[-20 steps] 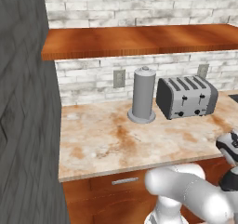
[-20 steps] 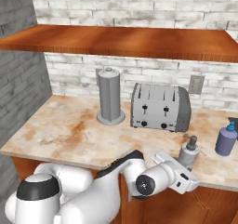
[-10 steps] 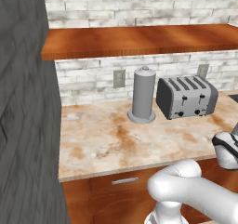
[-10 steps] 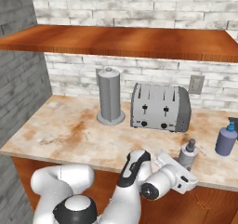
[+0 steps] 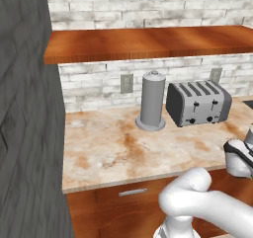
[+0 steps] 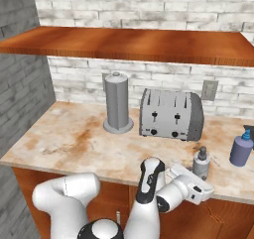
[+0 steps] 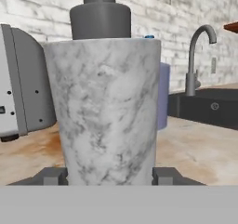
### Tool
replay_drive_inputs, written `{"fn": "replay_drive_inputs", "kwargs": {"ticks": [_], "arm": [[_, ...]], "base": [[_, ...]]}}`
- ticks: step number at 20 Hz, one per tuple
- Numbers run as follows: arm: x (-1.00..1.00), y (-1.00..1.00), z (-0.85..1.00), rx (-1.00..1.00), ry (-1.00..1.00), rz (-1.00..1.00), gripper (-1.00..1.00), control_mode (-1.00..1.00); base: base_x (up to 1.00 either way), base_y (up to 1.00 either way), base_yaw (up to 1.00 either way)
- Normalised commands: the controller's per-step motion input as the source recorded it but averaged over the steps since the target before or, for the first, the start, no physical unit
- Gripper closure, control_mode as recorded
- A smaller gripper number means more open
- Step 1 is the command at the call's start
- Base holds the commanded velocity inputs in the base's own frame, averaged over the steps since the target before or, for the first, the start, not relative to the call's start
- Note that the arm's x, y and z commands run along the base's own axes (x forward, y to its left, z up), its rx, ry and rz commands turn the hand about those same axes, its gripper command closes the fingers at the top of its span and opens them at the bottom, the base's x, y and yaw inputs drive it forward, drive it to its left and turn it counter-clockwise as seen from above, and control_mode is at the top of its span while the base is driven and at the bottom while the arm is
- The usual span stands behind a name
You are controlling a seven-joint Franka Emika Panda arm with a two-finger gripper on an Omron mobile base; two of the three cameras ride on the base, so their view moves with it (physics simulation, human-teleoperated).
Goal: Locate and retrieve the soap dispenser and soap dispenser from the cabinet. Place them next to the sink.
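Hand view: grey soap dispenser (image 7: pixel 104 111) upright

Three cameras on one kitchen counter: two ride behind the arm, one sits on its hand.

The left base view looks forward and down from behind the arm's left, taking in the counter (image 5: pixel 113 148), the grey cylinder (image 5: pixel 151 101), the toaster (image 5: pixel 197 102) and the shelf board (image 5: pixel 148 43). The right base view looks from the other side onto the same counter (image 6: pixel 74 139), cylinder (image 6: pixel 117 102), toaster (image 6: pixel 171 114) and shelf (image 6: pixel 129 43). The hand view sits low and very close to the speckled grey dispenser (image 7: pixel 104 111), facing along the counter toward the sink (image 7: pixel 207 107) and its faucet (image 7: pixel 197 56).
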Motion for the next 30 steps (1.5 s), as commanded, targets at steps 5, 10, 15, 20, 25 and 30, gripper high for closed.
{"fn": "replay_drive_inputs", "kwargs": {"ticks": [5, 10, 15, 20, 25, 30], "arm": [[0.15, -0.22, -0.06, -0.07, -0.01, 0.0, 1.0, -1.0], [0.24, -0.45, -0.1, -0.07, 0.0, 0.0, 1.0, -1.0], [0.22, -0.53, -0.23, -0.04, 0.0, 0.0, 1.0, -1.0], [0.03, -0.44, -0.39, -0.01, 0.06, -0.01, 1.0, -1.0], [-0.03, -0.4, -0.47, 0.01, 0.1, -0.02, 1.0, -1.0], [-0.11, -0.38, -0.61, 0.0, 0.06, -0.01, 1.0, -1.0]], "base": [[0.0, 0.0, 0.0], [0.0, 0.0, 0.0], [0.0, 0.0, 0.0], [0.0, 0.0, 0.0], [0.0, 0.0, 0.0], [0.0, 0.0, 0.0]]}}
